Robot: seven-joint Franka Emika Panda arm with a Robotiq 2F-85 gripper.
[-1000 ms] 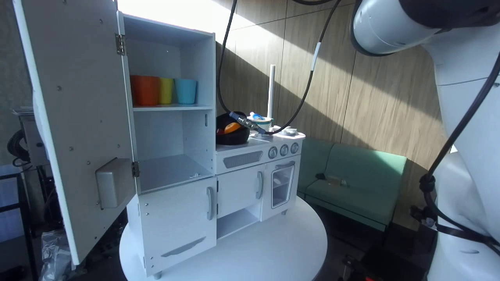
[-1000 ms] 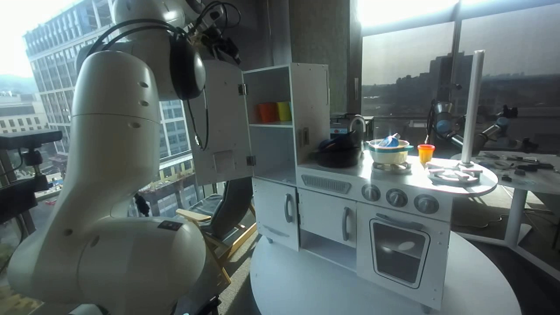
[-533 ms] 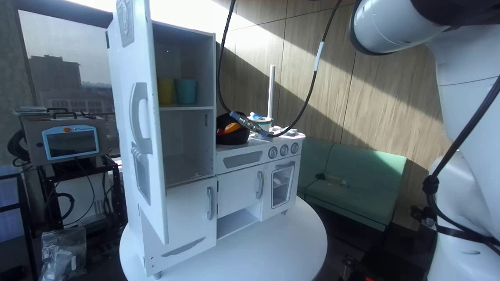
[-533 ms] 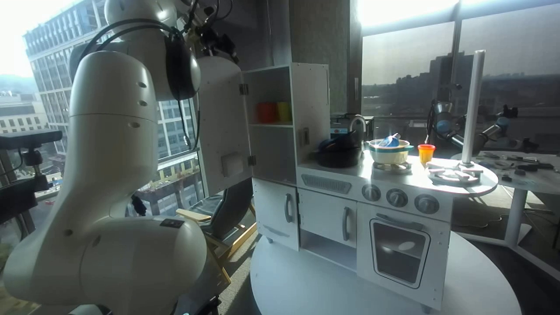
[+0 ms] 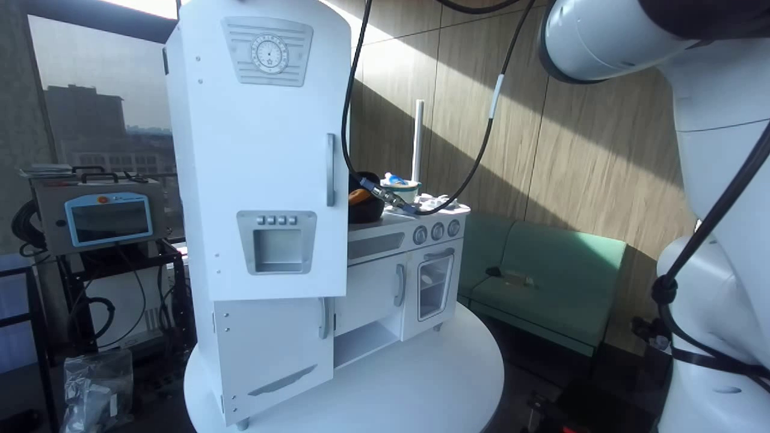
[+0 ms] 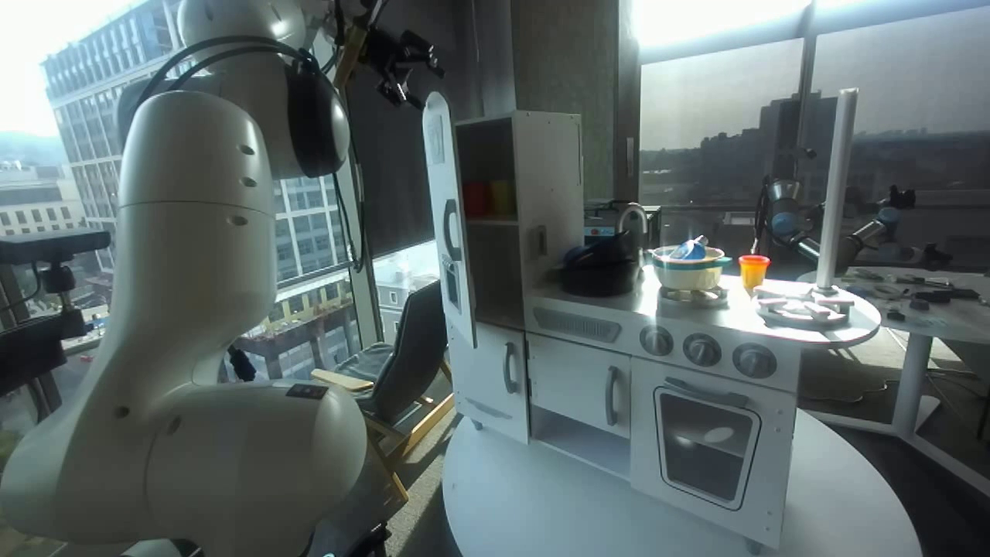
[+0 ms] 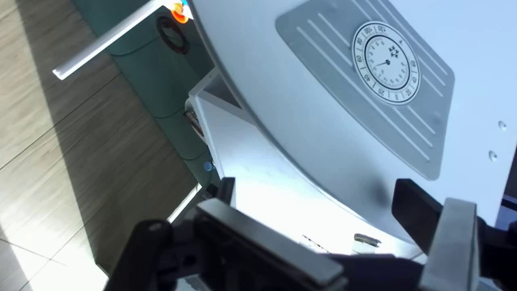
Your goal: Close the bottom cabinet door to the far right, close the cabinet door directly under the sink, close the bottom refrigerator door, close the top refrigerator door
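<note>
The white top refrigerator door (image 5: pixel 289 132) is partly open. In an exterior view it stands nearly edge-on (image 6: pixel 447 178), with the shelves still showing behind it. The bottom refrigerator door (image 5: pixel 277 352), the cabinet door under the sink (image 5: pixel 367 294) and the far right oven door (image 6: pixel 766 441) look closed. My gripper (image 6: pixel 421 87) is above the top door's upper edge. In the wrist view the gripper (image 7: pixel 317 190) is open and empty, its fingers wide apart. The door's curved top and dial panel (image 7: pixel 343 81) fill much of that view. I cannot tell whether a finger touches the door.
Red and yellow cups (image 6: pixel 503 197) stand on the fridge shelf. A black pan (image 6: pixel 599 275), a pot (image 6: pixel 688 271) and an orange cup (image 6: pixel 752 271) stand on the countertop. The toy kitchen rests on a round white table (image 5: pixel 445 373). A cable (image 5: pixel 475 156) hangs from above.
The top refrigerator door has swung from wide open toward the cabinet, turning its front face into view. My gripper has turned and moved slightly above the door's edge.
</note>
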